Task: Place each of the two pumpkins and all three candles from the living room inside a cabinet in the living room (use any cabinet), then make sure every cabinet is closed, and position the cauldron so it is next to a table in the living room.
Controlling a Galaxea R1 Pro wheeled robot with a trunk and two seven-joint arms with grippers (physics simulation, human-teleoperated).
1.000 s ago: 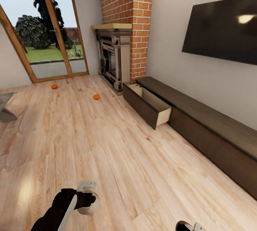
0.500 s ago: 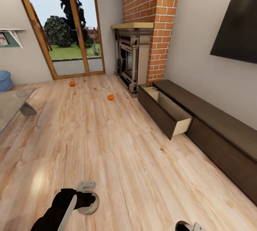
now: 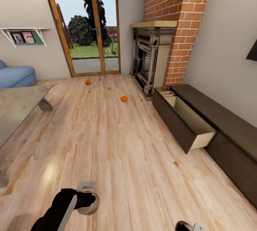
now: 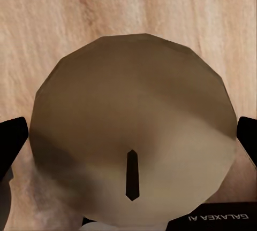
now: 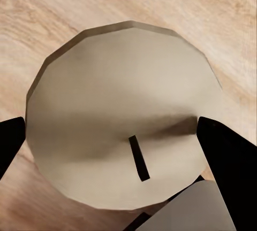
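A pale round candle (image 4: 134,135) is clamped in the left gripper (image 4: 131,135), wick end toward the wrist camera; a second candle (image 5: 123,129) is clamped likewise in the right gripper (image 5: 115,135). From the head, two pumpkins (image 3: 124,98) (image 3: 87,81) are seen upright on the floor (image 3: 117,152), well apart, left of the cabinet (image 3: 221,127), whose long axis follows the wall and whose drawer (image 3: 185,122) stands pulled out. The table (image 3: 14,106) is seen at left.

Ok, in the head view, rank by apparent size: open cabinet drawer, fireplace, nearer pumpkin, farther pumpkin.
1. fireplace and open cabinet drawer: look alike; the drawer is nearer, so unranked.
2. nearer pumpkin
3. farther pumpkin; smaller perhaps only through distance.
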